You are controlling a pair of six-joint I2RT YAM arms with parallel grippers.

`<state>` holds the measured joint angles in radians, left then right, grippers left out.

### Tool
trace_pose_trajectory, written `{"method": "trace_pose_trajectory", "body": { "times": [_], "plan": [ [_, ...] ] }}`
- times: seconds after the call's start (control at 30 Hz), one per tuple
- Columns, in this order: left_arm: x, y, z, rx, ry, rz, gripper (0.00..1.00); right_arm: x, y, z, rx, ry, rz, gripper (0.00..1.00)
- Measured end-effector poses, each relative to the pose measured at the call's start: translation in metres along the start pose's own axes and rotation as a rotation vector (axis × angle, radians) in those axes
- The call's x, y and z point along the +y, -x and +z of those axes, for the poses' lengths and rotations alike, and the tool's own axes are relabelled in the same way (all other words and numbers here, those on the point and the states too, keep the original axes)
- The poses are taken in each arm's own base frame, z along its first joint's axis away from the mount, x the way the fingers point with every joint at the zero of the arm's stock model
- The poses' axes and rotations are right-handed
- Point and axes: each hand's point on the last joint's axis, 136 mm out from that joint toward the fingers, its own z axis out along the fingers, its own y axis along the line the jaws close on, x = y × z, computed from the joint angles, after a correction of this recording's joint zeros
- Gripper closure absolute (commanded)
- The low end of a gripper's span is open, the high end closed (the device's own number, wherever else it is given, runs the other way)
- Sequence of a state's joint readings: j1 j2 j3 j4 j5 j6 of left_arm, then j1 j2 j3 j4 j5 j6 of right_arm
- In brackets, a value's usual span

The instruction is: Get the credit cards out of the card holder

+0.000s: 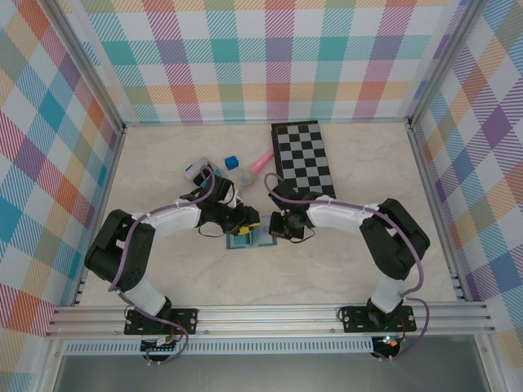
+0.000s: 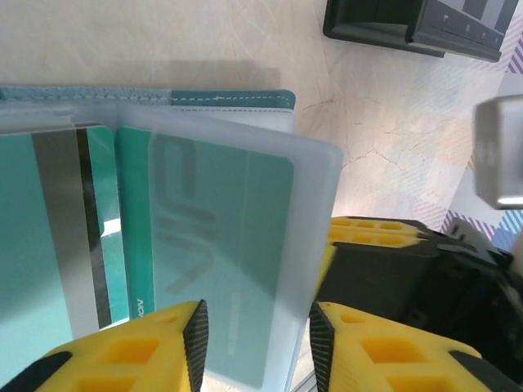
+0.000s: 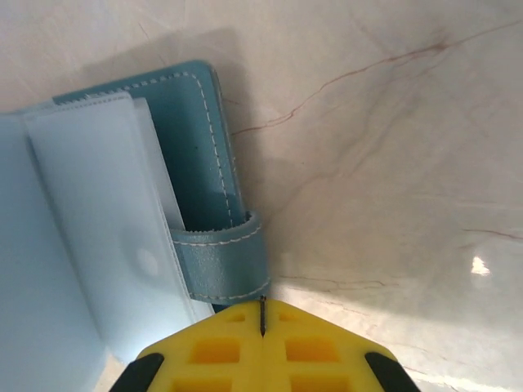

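Closest in the left wrist view, the left gripper [image 2: 257, 343] has its yellow plastic fingers [image 2: 122, 359] spread apart. The lower end of a clear plastic sleeve [image 2: 315, 188] runs into the gap between them. Inside that sleeve sits a green-teal credit card [image 2: 212, 245]. Just to its left, a second teal card [image 2: 49, 245] shows a grey and black stripe. Behind both runs the stitched edge of the slate-blue, book-like folding card holder [image 2: 229, 100], lying open on the pale marbled table [image 2: 384, 122]. In the right wrist view the right gripper [image 3: 263, 327] has its yellow fingers pressed together, pinching the bottom edge of the holder's stitched strap tab [image 3: 221, 261]. From above, the card holder lies between the two grippers, on the arms' side of the table. Farther back lies a black-and-white chessboard [image 1: 305, 159], with a small blue block [image 1: 231, 161] to its left.
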<state>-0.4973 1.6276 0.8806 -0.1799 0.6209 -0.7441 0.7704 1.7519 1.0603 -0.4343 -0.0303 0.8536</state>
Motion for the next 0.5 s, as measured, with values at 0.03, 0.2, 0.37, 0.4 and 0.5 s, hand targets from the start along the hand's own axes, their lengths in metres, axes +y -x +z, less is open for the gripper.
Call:
{"method": "trace_pose_trajectory", "body": {
  "times": [0.03,0.2,0.37,0.4,0.5],
  "plan": [
    [0.0,0.0,0.0,0.0,0.001,-0.002,0.57,-0.001,0.002,-0.004,-0.016,0.0,-0.001,0.95],
    [0.003,0.004,-0.005,-0.022,0.051,-0.004,0.5,0.006,0.011,-0.029,-0.095,0.041,-0.019,0.95],
    [-0.001,0.011,-0.027,-0.102,0.094,0.026,0.41,0.022,0.016,-0.045,-0.145,0.104,-0.086,0.9],
    [-0.002,0.013,-0.031,-0.118,0.098,0.029,0.4,0.024,0.015,-0.046,-0.145,0.111,-0.1,0.89],
    [0.0,0.015,-0.033,-0.138,0.108,0.023,0.39,0.033,0.012,-0.043,-0.125,0.123,-0.14,0.9]
  ]
}}
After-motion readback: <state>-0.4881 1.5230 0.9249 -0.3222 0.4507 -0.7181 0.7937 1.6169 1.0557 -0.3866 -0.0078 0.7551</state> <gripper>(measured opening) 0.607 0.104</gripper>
